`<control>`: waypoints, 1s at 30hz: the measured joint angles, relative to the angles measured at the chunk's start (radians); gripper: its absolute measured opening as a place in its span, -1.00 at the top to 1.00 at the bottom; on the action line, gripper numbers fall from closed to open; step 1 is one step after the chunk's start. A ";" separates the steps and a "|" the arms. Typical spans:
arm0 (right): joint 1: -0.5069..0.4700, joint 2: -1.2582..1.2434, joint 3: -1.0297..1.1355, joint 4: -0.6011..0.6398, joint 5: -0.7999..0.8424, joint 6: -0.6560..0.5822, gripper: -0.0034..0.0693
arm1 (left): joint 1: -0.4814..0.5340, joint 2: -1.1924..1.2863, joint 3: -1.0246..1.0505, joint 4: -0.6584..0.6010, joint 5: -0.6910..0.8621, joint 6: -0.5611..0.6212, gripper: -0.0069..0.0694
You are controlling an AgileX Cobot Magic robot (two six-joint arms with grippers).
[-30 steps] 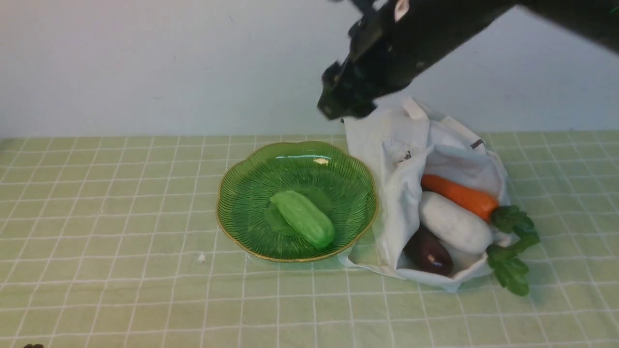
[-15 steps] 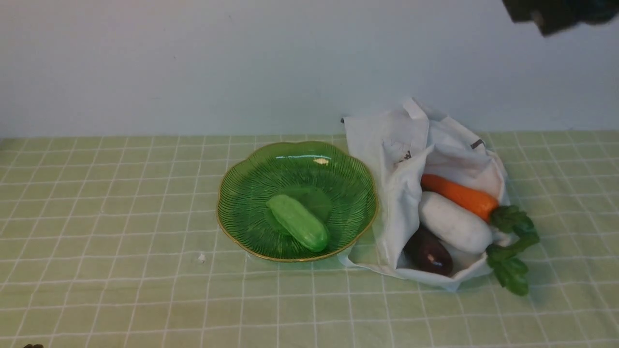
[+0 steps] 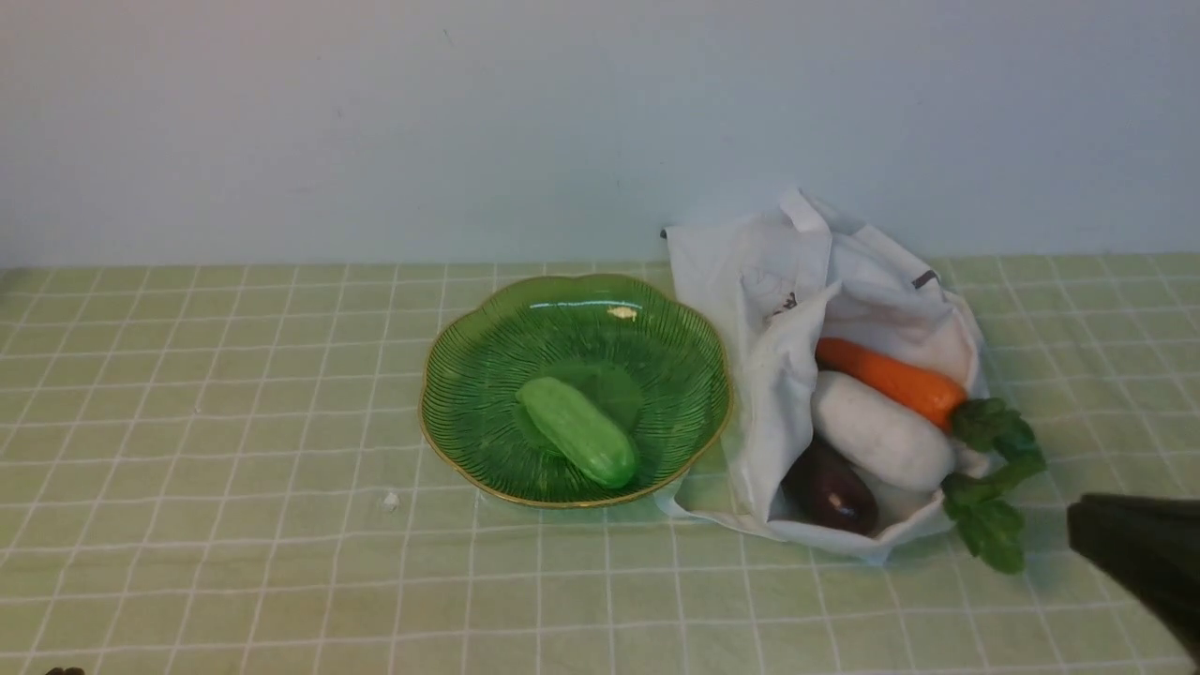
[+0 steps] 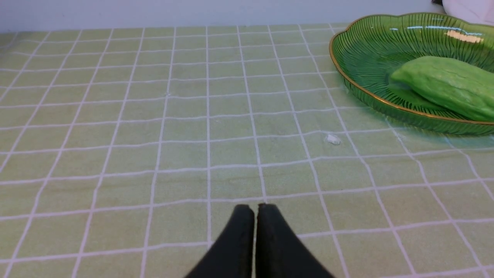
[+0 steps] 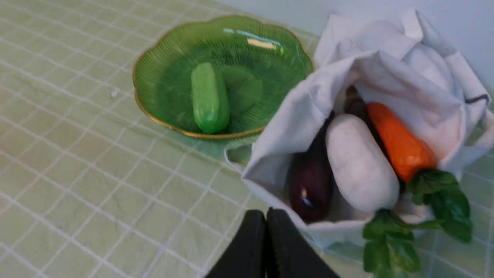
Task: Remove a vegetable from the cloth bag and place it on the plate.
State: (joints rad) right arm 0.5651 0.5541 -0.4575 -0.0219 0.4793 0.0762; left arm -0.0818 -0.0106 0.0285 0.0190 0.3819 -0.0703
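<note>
The cucumber (image 3: 578, 443) is short, stubby and pale green, with a faintly ridged skin and rounded ends. It lies on its side in the well of the green glass plate (image 3: 581, 314), at an angle, its nearer end towards the cloth bag (image 3: 750, 281). The plate has a scalloped, gold-edged rim and stands on the checked green tabletop (image 3: 234, 422), its right edge touching or just beside the bag.

The white bag lies slumped with its mouth open towards the camera. Inside it, side by side, are a carrot (image 3: 886, 378), a white radish (image 3: 881, 431) and a dark eggplant (image 3: 830, 487). Green leaves (image 3: 994, 487) spill over its right lip.

The left fingers (image 4: 239, 239) are together with nothing between them, low over bare tabletop, well apart from the plate. The right fingers (image 5: 251, 239) are likewise together and empty, near the bag's mouth.

Compared with a second ago, the right arm (image 3: 1144, 562) no longer hangs above the bag and plate; half a second ago it showed only at the upper right corner of the front view, and it now enters at the lower right. The cucumber has settled slightly to the left since the first frame and has not shifted in the last half second. The bag and its contents are unchanged.
</note>
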 joint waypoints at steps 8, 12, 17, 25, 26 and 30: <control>0.000 -0.085 0.186 0.005 -0.250 0.003 0.95 | 0.000 0.000 0.000 0.000 0.000 0.000 0.83; 0.000 -0.085 0.215 0.001 -0.247 0.004 0.95 | 0.000 0.000 0.000 0.000 0.000 0.000 0.83; 0.000 -0.085 0.226 -0.001 -0.209 0.004 0.95 | 0.000 0.000 0.000 0.000 0.000 0.000 0.83; 0.000 -0.102 0.226 -0.004 -0.198 0.031 0.95 | 0.000 0.000 0.000 0.000 0.000 0.000 0.83; 0.000 -0.121 0.226 -0.004 -0.198 0.037 0.95 | 0.000 0.000 0.000 0.000 0.000 0.000 0.83; -0.051 -0.198 0.238 -0.004 -0.199 0.041 0.95 | 0.000 0.000 0.000 0.000 0.000 0.000 0.83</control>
State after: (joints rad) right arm 0.5136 0.3565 -0.2200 -0.0262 0.2802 0.1168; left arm -0.0818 -0.0106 0.0285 0.0190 0.3819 -0.0703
